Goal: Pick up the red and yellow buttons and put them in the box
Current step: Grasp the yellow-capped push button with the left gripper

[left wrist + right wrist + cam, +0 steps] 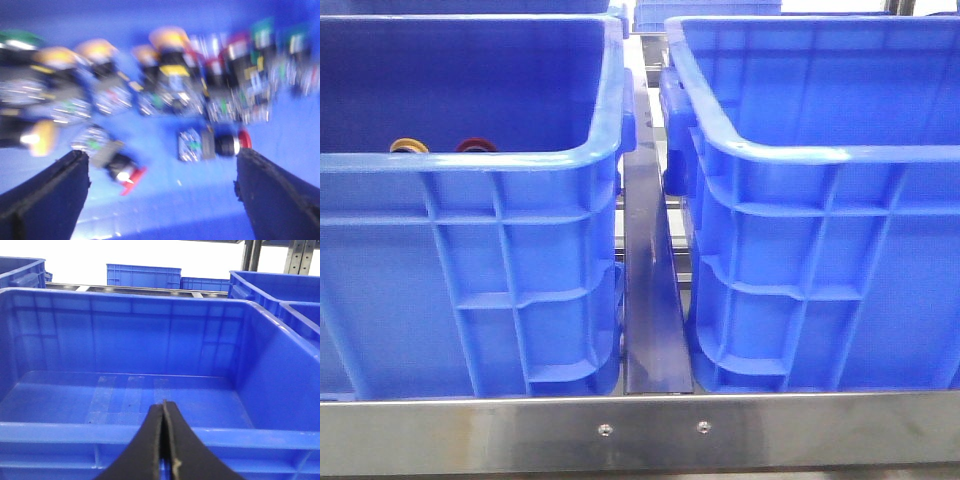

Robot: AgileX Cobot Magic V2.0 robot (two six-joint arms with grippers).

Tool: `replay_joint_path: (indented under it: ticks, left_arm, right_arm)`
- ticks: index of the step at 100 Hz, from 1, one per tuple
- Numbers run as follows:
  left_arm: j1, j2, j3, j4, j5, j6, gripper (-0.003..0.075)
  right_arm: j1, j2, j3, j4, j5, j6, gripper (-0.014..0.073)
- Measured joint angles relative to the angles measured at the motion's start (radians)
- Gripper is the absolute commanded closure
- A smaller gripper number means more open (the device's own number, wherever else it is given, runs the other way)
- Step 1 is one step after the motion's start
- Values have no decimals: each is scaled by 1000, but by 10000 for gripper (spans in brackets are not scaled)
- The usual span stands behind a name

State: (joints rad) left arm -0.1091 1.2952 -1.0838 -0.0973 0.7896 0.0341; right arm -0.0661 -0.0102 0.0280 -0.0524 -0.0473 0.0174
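Observation:
Many push buttons lie heaped in the left blue bin (510,160). Over its near rim I see only a yellow cap (408,146) and a dark red cap (476,146). The left wrist view is blurred. There my left gripper (162,152) hangs open above the bin floor, holding nothing. A red button (227,144) lies close to one finger and another red button (126,174) lies nearer the other. Yellow buttons (167,42) sit in the pile beyond. My right gripper (164,404) is shut and empty, just outside the near wall of the empty box (125,432).
Green-capped buttons (262,32) are mixed into the pile. A narrow metal gap (650,300) separates the two bins, and a steel rail (650,430) runs along the front. More blue bins (145,275) stand behind and to the side of the box.

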Motion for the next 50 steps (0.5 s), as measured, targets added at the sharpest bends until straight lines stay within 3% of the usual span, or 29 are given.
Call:
replay_joint_path:
  ticks: [27, 50]
  left_arm:
    - [-22, 210, -148, 17, 108, 0, 154]
    - [-43, 315, -226, 17, 115, 0, 154]
  right_arm:
    - [0, 0, 0, 0, 0, 0, 695]
    - [0, 0, 0, 0, 0, 0, 695]
